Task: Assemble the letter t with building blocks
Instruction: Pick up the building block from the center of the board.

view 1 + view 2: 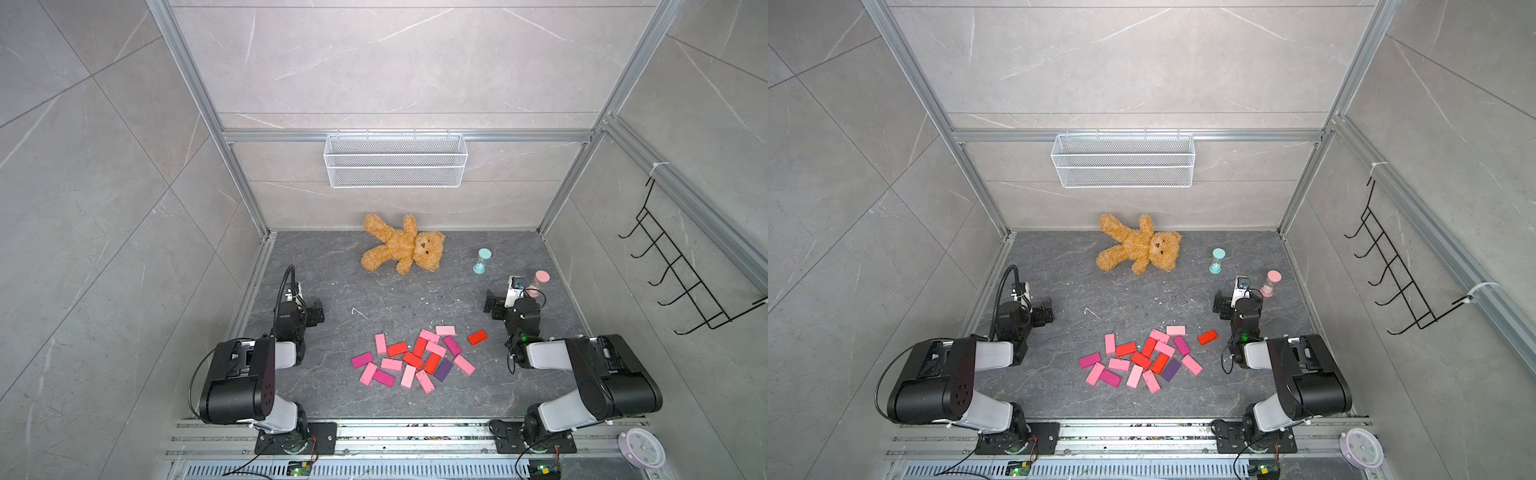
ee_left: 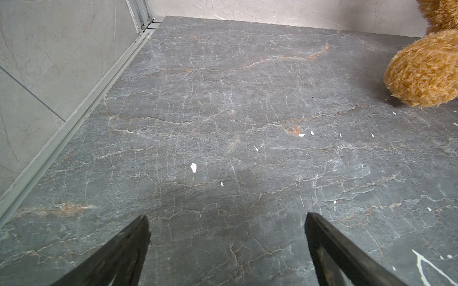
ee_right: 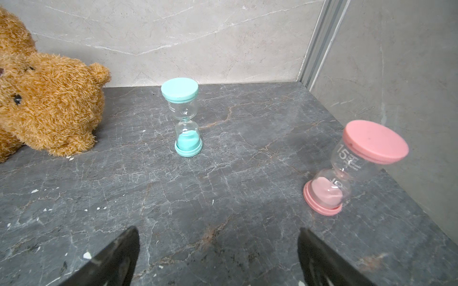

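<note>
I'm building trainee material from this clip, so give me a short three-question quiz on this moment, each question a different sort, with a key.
1. True or false: the building blocks already form a letter T.
2. What lies between the fingers of the left gripper? A) a red block B) nothing, only bare table C) a teddy bear's paw
3. Which stands nearer the right gripper: the pink hourglass or the teal hourglass?

Key: 1 false, they lie in a loose scatter. 2 B, the jaws stand open. 3 the pink hourglass.
</note>
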Controlling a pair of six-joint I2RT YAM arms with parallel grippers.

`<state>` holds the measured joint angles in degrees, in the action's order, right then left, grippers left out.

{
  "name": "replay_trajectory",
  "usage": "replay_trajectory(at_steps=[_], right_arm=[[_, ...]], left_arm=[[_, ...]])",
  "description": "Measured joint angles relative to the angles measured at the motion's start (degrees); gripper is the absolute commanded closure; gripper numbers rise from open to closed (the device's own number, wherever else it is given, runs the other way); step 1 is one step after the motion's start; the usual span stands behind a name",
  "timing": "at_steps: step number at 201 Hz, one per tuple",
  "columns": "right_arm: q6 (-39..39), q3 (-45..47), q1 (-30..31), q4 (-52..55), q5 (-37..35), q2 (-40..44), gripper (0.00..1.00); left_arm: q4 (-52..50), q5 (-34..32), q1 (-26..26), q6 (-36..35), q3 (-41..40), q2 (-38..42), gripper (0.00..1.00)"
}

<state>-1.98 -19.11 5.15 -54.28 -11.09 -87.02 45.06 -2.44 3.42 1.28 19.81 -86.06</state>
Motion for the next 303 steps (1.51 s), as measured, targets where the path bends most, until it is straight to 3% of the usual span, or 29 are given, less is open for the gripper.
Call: replay_trajectory(at_steps=[78,117,148,182,211,262,303], right_arm=[[-0.70,-0.81,-0.26,4.52,-2.12,1.90,0.00],[-4.57,-15.74,0.55,31.36,-8.92,8.55,0.00],[-10.16,-26.38,6.14,51.91,-13.00,12.79,0.00],[-18.56,-34.29,14.27,72.50,-12.72,11.04,0.01],[-24.33,-34.05,17.44,83.45,-9.35,9.01,0.05],[-31.32,-26.75,17.88,87.49,-0.44,8.87,0.18],[-36.06,-23.61,17.88,85.09,3.89,6.75,0.23]], left_arm=[[-2.58,-1.42,0.00,0.15,0.44,1.40,0.00],[-11.91,-6.71,-0.68,2.08,2.01,11.45,0.00],[-21.59,-10.93,-4.83,3.65,5.81,19.04,0.00],[-34.05,-10.97,-10.14,7.56,13.62,22.25,0.00],[-41.77,-8.02,-11.32,12.70,15.08,25.53,0.00],[-53.02,-7.43,-11.32,17.27,16.28,28.94,0.00],[-56.98,-6.36,-11.32,18.69,17.22,30.23,0.00]])
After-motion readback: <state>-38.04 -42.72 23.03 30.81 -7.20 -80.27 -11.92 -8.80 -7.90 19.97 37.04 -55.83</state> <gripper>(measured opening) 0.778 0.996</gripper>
